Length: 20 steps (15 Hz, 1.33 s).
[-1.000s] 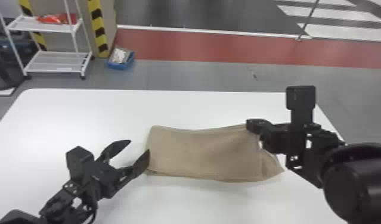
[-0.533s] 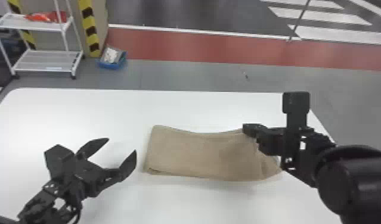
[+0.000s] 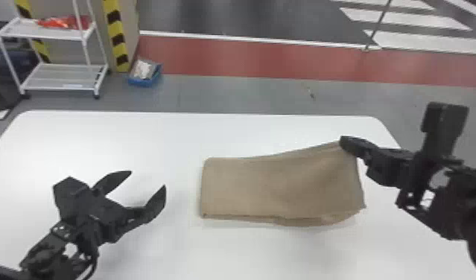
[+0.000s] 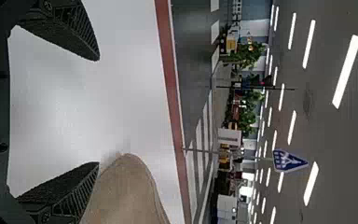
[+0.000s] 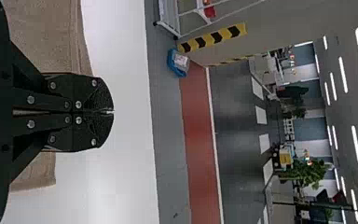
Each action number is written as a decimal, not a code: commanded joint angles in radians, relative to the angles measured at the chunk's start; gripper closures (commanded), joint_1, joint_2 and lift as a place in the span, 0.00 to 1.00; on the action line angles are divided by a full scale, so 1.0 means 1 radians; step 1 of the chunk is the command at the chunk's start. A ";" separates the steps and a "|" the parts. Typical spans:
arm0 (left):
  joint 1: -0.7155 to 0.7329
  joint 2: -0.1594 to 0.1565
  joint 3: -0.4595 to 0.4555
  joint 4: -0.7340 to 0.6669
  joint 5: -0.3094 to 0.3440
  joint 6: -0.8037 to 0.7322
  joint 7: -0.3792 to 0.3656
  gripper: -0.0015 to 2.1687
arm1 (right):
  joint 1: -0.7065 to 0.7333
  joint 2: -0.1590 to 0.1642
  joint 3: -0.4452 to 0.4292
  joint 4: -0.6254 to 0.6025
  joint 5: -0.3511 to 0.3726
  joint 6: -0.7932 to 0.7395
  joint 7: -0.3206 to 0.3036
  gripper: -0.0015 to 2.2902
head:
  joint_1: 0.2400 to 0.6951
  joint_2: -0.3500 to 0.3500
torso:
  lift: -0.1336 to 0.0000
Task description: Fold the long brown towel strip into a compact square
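Observation:
My left gripper (image 3: pixel 148 179) stands open to the left of the brown towel (image 3: pixel 263 188), apart from it. The folded towel lies lengthwise across the table, its right end raised at the far corner. There my right gripper (image 3: pixel 343 142) is shut on the towel. In the left wrist view, my left gripper (image 4: pixel 97 111) has nothing between its fingers, and a rounded end of the towel (image 4: pixel 129 193) shows beyond one fingertip. In the right wrist view, my right gripper (image 5: pixel 112 111) has its fingers together, with the towel (image 5: pixel 42 37) extending on both sides behind them.
The white table (image 3: pixel 166 134) extends around the towel. Past its far edge, a white wire shelf (image 3: pixel 65 76) and a blue box (image 3: pixel 144 77) stand on the floor at the left.
My left gripper has moved left, away from the towel's left end. My right gripper has risen with the towel's far right corner, pulling that end upward.

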 commanded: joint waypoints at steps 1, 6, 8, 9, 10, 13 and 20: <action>-0.011 -0.004 -0.006 0.016 -0.005 0.000 -0.001 0.04 | -0.015 -0.014 0.016 0.101 0.014 -0.007 0.005 0.72 | 1.00 0.25 | 0.07; -0.017 -0.002 -0.013 0.023 -0.005 0.003 0.001 0.04 | -0.058 0.023 0.062 0.196 0.078 -0.062 -0.006 0.72 | 1.00 0.22 | 0.07; -0.017 -0.004 -0.013 0.024 -0.010 0.003 0.001 0.04 | -0.059 0.012 0.045 0.196 0.077 -0.047 -0.013 0.72 | 1.00 0.23 | 0.07; -0.017 -0.007 -0.013 0.024 -0.010 0.003 0.001 0.04 | -0.058 0.000 0.036 0.196 0.075 -0.047 -0.013 0.72 | 1.00 0.22 | 0.07; -0.017 -0.008 -0.014 0.024 -0.012 0.003 0.001 0.04 | -0.052 -0.005 0.028 0.199 0.068 -0.053 -0.012 0.72 | 1.00 0.22 | 0.07; -0.025 -0.011 -0.023 0.026 -0.016 0.003 0.007 0.04 | -0.032 -0.005 0.036 0.220 0.117 -0.072 -0.047 0.36 | 1.00 0.19 | 0.07; -0.016 -0.005 -0.026 0.013 -0.007 0.003 0.001 0.04 | 0.112 -0.006 -0.111 0.194 0.034 -0.314 -0.049 0.02 | 1.00 0.09 | 0.07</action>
